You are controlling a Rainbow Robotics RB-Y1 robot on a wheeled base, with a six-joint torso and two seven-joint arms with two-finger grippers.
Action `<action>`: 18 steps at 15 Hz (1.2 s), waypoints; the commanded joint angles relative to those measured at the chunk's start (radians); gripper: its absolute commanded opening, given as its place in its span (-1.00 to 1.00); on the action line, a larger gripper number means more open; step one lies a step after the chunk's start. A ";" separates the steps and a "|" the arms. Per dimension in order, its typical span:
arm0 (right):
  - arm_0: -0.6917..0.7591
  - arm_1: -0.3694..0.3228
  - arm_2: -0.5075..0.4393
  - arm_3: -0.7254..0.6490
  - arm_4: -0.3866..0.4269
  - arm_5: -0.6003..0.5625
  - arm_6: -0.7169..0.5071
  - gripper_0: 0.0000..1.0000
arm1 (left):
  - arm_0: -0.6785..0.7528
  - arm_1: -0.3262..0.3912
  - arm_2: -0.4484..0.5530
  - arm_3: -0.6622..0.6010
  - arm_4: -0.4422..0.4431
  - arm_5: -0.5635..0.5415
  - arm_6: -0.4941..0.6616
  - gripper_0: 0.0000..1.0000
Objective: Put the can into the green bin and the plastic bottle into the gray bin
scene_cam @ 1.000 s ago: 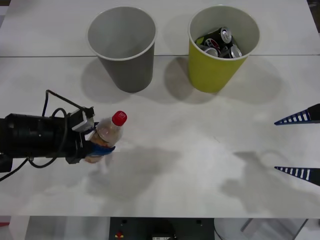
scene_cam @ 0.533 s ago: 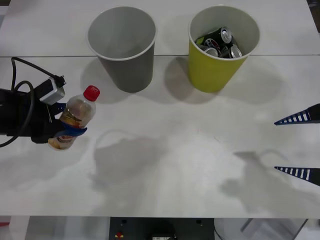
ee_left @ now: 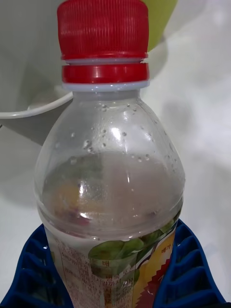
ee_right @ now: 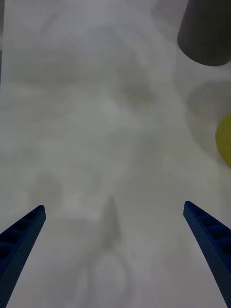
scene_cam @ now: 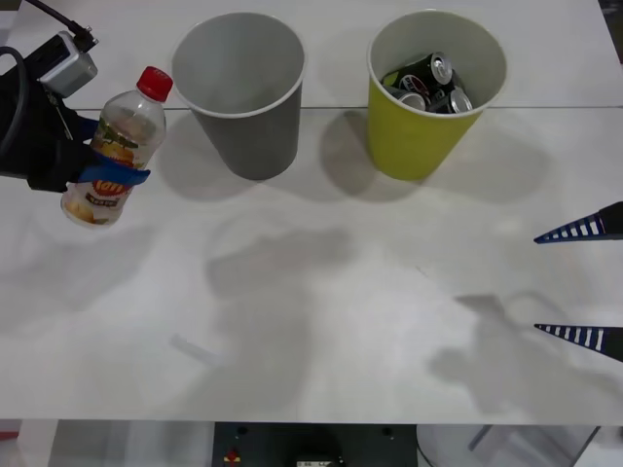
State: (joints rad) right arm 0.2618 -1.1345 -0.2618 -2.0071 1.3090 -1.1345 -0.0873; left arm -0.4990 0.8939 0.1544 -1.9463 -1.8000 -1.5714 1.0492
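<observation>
Left tool (scene_cam: pixel 97 175) clenched on our small clear red-capped plastic bottle (scene_cam: pixel 110 163), aloft beside the empty dark gray cup-shaped bin (scene_cam: pixel 239 95); dark cans (scene_cam: pixel 426 84) lie in the yellow-green bin (scene_cam: pixel 425 131); right tool (scene_cam: pixel 584 282) waits spread; bottle drop remains.

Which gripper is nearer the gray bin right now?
Left. The left gripper, holding the plastic bottle, is raised just beside the gray bin; the right gripper waits open far across the table.
</observation>
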 commanded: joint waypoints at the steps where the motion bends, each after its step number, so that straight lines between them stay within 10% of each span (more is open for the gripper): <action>1: 0.000 0.000 0.000 0.000 0.000 0.000 0.000 1.00 | -0.161 0.091 -0.128 0.096 0.034 0.001 0.020 -0.92; 6: 0.000 0.000 0.000 0.000 0.000 0.000 0.000 1.00 | -0.454 0.143 -0.337 0.277 0.071 0.001 0.028 -0.92; 18: 0.000 0.000 0.000 0.000 0.000 0.000 0.000 1.00 | -0.901 -0.039 -0.673 0.682 0.010 0.053 0.040 -0.95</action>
State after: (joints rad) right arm 0.2618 -1.1345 -0.2618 -2.0071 1.3090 -1.1345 -0.0873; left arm -1.3765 0.8701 -0.4941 -1.2951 -1.7844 -1.5377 1.0885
